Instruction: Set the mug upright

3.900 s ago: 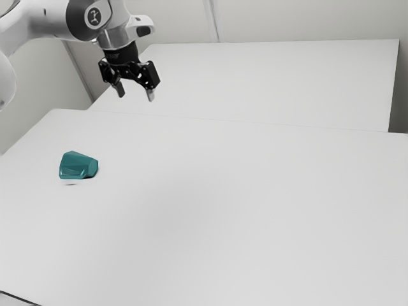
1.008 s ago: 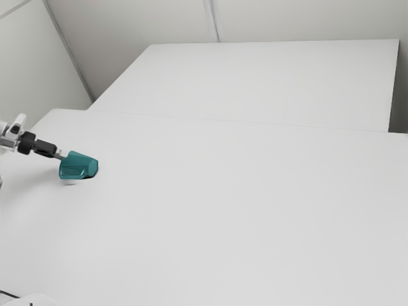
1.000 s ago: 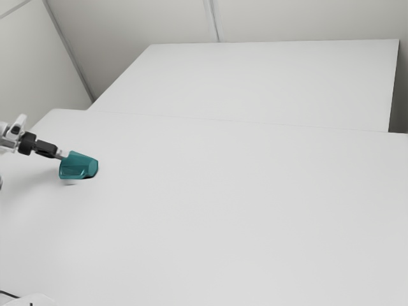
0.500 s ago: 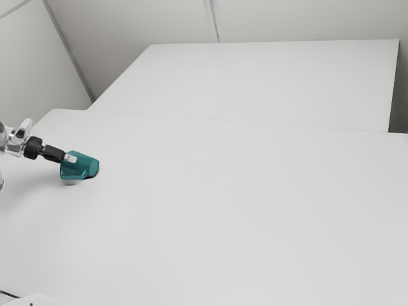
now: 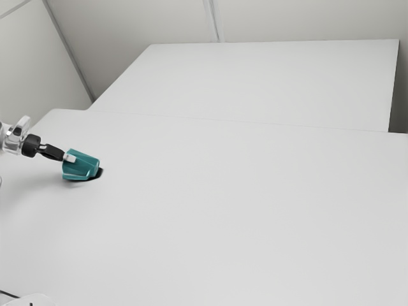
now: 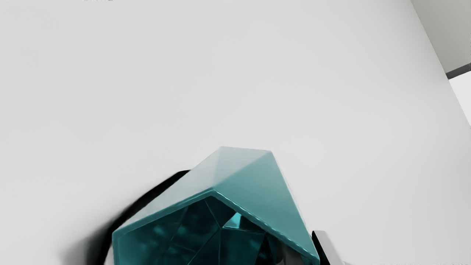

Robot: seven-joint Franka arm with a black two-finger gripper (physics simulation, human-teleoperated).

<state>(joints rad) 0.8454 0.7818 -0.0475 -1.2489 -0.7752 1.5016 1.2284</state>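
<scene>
Mug status: not upright. The mug (image 5: 81, 167) is on its side, at 9 o'clock in the exterior view, with the mouth toward 9 o'clock and the narrower base toward 3 o'clock. A dark shadow shows below the base, toward 4 o'clock; whether the mug bears fully on the bench (image 5: 242, 210) or is partly raised cannot be told.

Tool status: the tool (image 5: 71, 159) grasps the mug by the wall at the rim, entering from 10 o'clock. One finger (image 6: 289, 256) is inside the mouth and the other finger (image 6: 329, 244) is outside, with the wall between them.

Step in hand (judged): righting, with the grip taken and the mug not vertical. Next move: keep the wall clamped, provide clearance above the bench, then rotate clockwise as seen in the exterior view — base from 3 to 6 o'clock, mouth from 9 to 12. Seat the base flat before release.

Caution: the grip is at the rim only, so the base end may sag or the mug may pivot.

Container: the mug is the vessel, with a dark, faceted teal interior. It admits one finger — whether anything lies deeper cannot be told.
</scene>
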